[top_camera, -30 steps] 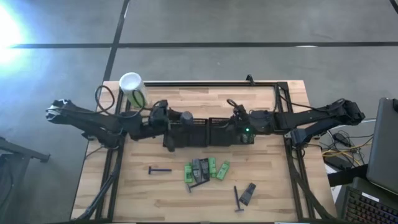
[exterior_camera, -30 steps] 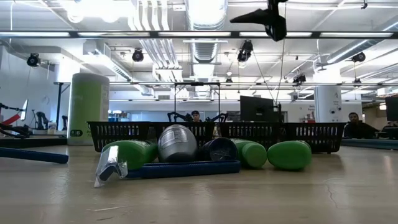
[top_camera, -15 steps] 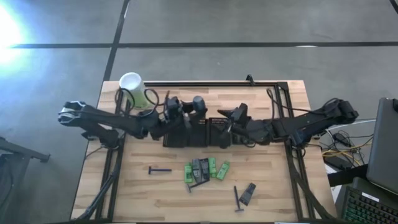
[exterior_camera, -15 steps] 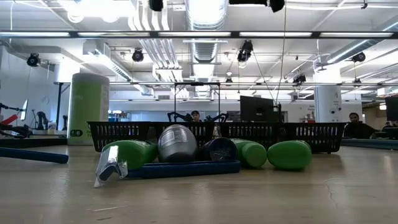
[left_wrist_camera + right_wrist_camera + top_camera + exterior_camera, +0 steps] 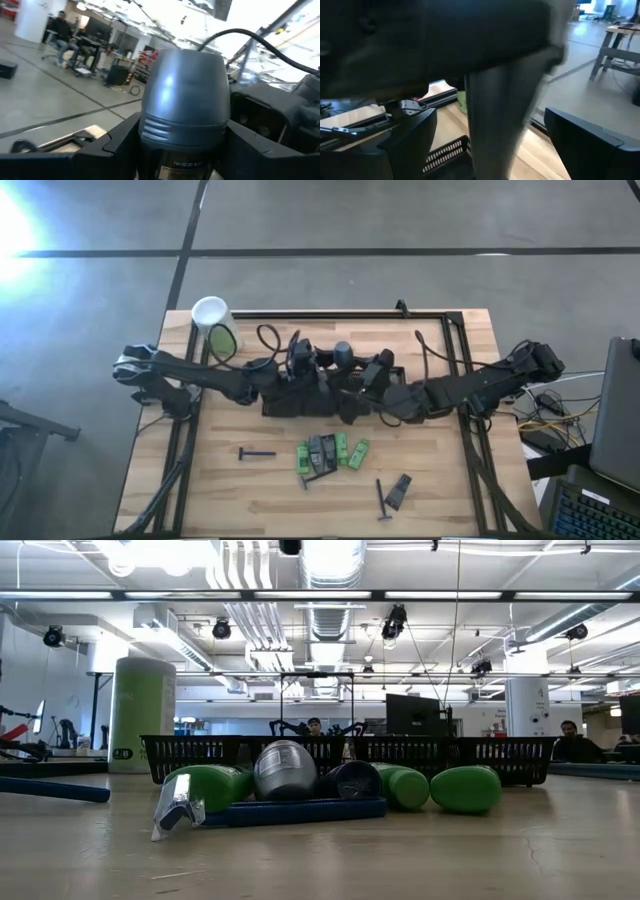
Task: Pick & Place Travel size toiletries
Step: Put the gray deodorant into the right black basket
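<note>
Tube [image 5: 184,107], grey-capped, sits pinched between the left gripper's [image 5: 322,376] fingers [image 5: 117,145] above the trays [image 5: 300,402]. Right gripper [image 5: 358,385] hovers beside it, fingers [image 5: 580,140] spread wide. Other toiletries [image 5: 328,452] lie on the table [image 5: 440,480].

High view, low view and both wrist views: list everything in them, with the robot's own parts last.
table: one, pale wood, under everything
mesh trays: black, in a row across the table's middle; count unclear
canister: one, green with a white cap, upright at the far left corner
green bottles: three, bright green, in the near-middle cluster
loose grey tube: one, grey, in that cluster
dark bottles: two, one in the cluster, one near right
razors: three, thin and dark: near left, in the cluster, near right
people: in the room behind
left tool: dark, over the trays, shut on the held grey tube
right tool: dark, open, over the trays beside it
</note>
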Robot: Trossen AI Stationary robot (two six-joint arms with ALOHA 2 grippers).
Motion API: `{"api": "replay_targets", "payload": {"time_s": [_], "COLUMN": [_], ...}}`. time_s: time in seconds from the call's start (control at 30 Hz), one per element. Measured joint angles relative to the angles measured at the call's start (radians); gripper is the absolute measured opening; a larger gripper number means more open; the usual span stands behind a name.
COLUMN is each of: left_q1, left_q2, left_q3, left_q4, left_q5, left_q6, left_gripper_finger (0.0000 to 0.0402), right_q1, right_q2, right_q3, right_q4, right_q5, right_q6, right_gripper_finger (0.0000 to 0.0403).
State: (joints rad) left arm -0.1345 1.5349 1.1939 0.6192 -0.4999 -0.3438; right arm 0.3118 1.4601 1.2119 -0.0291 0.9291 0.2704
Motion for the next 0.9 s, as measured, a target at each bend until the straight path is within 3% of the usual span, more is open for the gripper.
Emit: {"api": "replay_targets", "payload": {"time_s": [0.27,0.53,0.73,0.9], "left_q1": [0.001,0.013,0.013,0.015], "left_q2": [-0.010,-0.013,-0.013,-0.013], "left_q3": [-0.005,-0.006,-0.006,-0.007], "left_q4": [-0.020,-0.063,-0.068,-0.071], "left_q5": [0.022,0.215,0.223,0.228], "left_q6": [0.020,0.027,0.022,0.020], "left_gripper_finger": [0.0218,0.0218,0.0220,0.0221], "right_q1": [0.027,0.049,0.029,0.017], "right_q2": [-0.025,-0.046,-0.045,-0.045], "right_q3": [0.009,0.009,0.009,0.009], "right_q4": [-0.072,-0.073,-0.080,-0.120], "right_q5": [0.016,-0.057,-0.058,-0.072], "right_q6": [0.011,0.074,0.078,0.107], "right_gripper_finger": [0.0311,0.0271,0.0248,0.0207]}}
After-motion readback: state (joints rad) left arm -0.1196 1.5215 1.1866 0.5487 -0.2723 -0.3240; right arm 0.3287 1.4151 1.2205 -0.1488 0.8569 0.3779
